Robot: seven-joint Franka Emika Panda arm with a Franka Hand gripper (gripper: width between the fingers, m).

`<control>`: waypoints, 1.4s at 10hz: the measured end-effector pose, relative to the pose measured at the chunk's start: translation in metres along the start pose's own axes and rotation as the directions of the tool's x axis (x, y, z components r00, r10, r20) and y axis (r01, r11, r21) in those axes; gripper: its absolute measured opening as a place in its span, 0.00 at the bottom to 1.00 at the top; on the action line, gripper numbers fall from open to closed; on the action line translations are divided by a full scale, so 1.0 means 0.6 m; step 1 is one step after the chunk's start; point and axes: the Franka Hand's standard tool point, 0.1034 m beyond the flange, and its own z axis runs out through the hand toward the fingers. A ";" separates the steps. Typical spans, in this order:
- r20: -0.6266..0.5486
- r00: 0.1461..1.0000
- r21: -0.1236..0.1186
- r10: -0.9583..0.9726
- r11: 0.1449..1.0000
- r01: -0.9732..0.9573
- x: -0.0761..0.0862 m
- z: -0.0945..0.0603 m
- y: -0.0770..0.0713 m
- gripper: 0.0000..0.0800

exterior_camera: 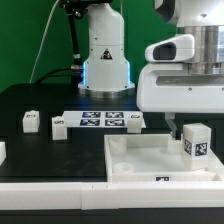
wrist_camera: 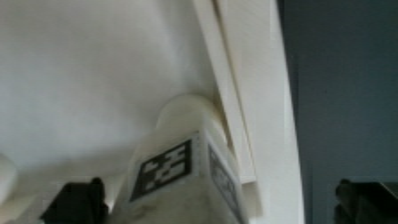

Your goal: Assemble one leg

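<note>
Exterior view: gripper [exterior_camera: 188, 128] lowered over the near right corner of the white tray [exterior_camera: 140, 158], one leg [exterior_camera: 196, 141] upright directly beneath the jaws, tag facing the camera, base seemingly at a corner socket. Jaws mostly hidden behind the leg and the wrist housing; open, not grasping. Three more small white blocks [exterior_camera: 31, 121] on the black tabletop [exterior_camera: 50, 100], well apart from the jaws, beside the marker board [exterior_camera: 103, 120].

Wrist view: leg [wrist_camera: 178, 165] between the two dark fingertips [wrist_camera: 80, 200], tag visible, tray wall [wrist_camera: 240, 90] running just beside it. Clear space on both sides of the leg, no contact visible; leg not gripped.

Step in hand, as judged: seating the leg in the corner socket. Next move likely calls for vertical alignment, downward pressure and a twist to lock, without tilting the post.
</note>
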 end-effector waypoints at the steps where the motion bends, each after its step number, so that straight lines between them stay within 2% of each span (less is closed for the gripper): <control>1: -0.001 0.991 -0.003 -0.133 0.991 0.133 0.001 0.000 0.002 0.81; 3: 0.016 0.931 -0.012 -0.365 0.931 0.365 0.003 -0.002 0.009 0.81; 4: 0.015 0.901 -0.011 -0.433 0.901 0.433 0.006 -0.003 0.014 0.81; 5: 0.014 0.908 -0.011 -0.420 0.908 0.420 0.006 -0.002 0.015 0.81; 6: 0.014 0.908 -0.011 -0.419 0.908 0.419 0.007 -0.002 0.015 0.69; 7: 0.014 0.921 -0.012 -0.390 0.921 0.390 0.006 -0.002 0.015 0.69; 8: 0.014 0.929 -0.011 -0.369 0.929 0.369 0.006 -0.002 0.015 0.46; 9: 0.013 0.961 -0.011 -0.275 0.961 0.275 0.006 -0.002 0.015 0.36; 11: 0.010 1.000 0.000 0.025 1.000 -0.025 0.007 -0.001 0.016 0.36; 12: -0.001 0.989 0.004 0.149 0.989 -0.149 0.007 -0.001 0.016 0.36; 14: -0.003 0.887 0.002 0.462 0.887 -0.462 0.006 0.000 0.017 0.36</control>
